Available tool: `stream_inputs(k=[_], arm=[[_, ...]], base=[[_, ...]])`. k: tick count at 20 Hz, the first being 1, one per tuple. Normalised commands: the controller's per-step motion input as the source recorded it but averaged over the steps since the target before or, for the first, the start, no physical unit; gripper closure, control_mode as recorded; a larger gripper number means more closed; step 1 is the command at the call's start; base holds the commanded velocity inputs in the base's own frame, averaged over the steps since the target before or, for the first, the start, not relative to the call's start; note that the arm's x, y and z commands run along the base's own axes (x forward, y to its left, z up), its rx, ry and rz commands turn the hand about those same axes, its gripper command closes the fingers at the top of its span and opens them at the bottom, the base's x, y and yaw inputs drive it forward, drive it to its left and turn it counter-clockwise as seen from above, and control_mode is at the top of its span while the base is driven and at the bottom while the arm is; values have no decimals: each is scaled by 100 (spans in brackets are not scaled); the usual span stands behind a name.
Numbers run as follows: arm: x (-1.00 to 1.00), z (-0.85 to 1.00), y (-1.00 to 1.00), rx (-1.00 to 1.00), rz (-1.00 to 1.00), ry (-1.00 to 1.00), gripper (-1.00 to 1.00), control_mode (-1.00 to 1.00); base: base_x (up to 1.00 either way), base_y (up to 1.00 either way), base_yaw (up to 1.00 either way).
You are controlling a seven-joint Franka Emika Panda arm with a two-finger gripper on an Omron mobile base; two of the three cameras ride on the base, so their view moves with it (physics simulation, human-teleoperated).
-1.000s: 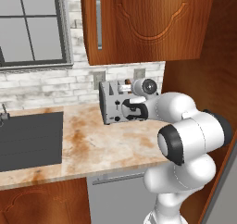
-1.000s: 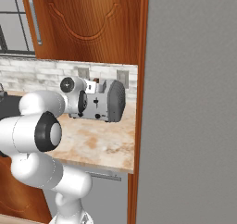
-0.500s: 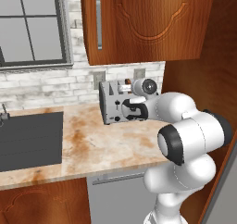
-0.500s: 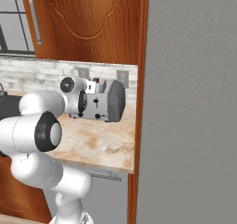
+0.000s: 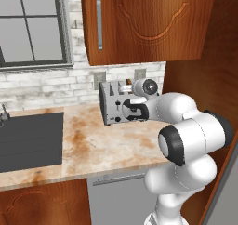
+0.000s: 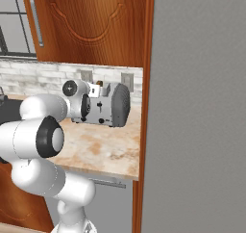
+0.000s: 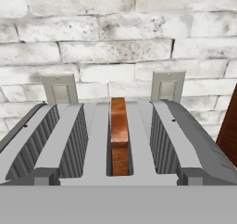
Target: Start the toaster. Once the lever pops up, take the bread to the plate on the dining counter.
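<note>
The toaster (image 5: 114,105) stands at the far right of the marbled worktop (image 5: 93,145), against the white brick wall (image 5: 46,87) and below a reddish wooden wall cabinet (image 5: 148,24). It is a boxy silver-grey unit with 4 slots on top. In the right base view the toaster (image 6: 111,105) shows its rounded grey end and a front face with small black fittings, partly covered by the arm.

From the hand view, looking down along the toaster (image 7: 185,149), the bread (image 7: 119,140) sits upright in the 3rd slot from the left, its brown crust edge standing a little above the slot rim. The other 3 slots hold nothing. 2 beige wall outlets (image 7: 167,85) sit on the brick just behind the toaster.

The gripper (image 5: 135,109) is right at the toaster's front face, on its near right side. The pictures themselves do not show the fingertips clearly, but the jaws stand spread wide and nothing is pinched between them.

A dark sink (image 5: 28,140) lies at the left of the worktop, under a window (image 5: 32,24), well apart from the toaster.
</note>
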Motion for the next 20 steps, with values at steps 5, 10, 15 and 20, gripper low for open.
stream_inputs(k=[5, 10, 15, 20], arm=[[0, 0, 0, 0, 0, 0, -100, -100], [0, 0, 0, 0, 0, 0, -100, -100], [0, 0, 0, 0, 0, 0, -100, -100], [0, 0, 0, 0, 0, 0, -100, -100]], base=[[0, 0, 0], [0, 0, 0], [0, 0, 0], [0, 0, 0]])
